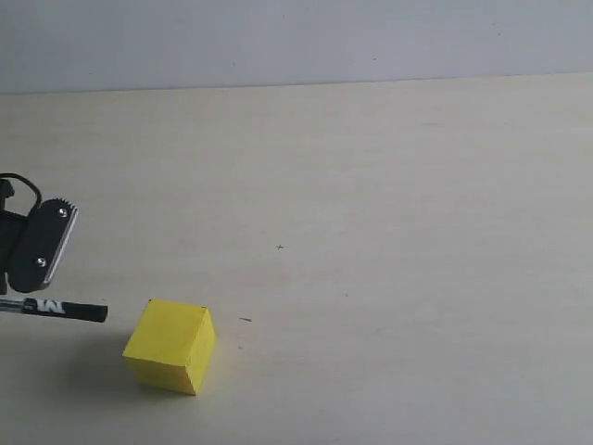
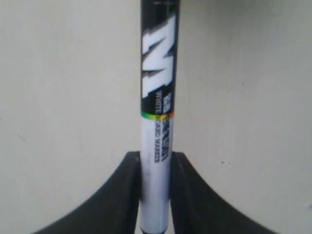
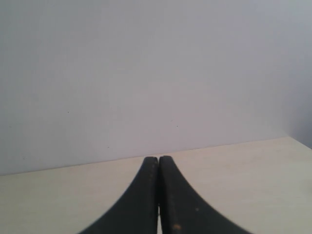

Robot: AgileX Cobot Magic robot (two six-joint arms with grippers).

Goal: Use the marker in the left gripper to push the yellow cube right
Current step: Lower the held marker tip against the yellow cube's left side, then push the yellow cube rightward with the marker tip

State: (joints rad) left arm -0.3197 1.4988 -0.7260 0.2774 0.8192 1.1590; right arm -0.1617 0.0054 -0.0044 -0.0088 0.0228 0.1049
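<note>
The yellow cube (image 1: 171, 345) rests on the pale table (image 1: 371, 185) near the front left, one corner turned toward the camera. My left gripper (image 1: 7, 298) enters from the left edge, shut on the marker (image 1: 57, 309), which lies level and points right. Its black cap ends a short gap to the left of the cube's upper left edge, not touching. In the left wrist view the marker (image 2: 157, 117) runs away from the camera, its white barrel pinched between my black fingers (image 2: 127, 190). The cube is out of that view. My right gripper (image 3: 158, 161) is shut on nothing.
A grey wall (image 1: 296, 42) rises behind the table's far edge. The right gripper faces the wall (image 3: 146, 73) above the tabletop (image 3: 243, 170) and does not show in the exterior view.
</note>
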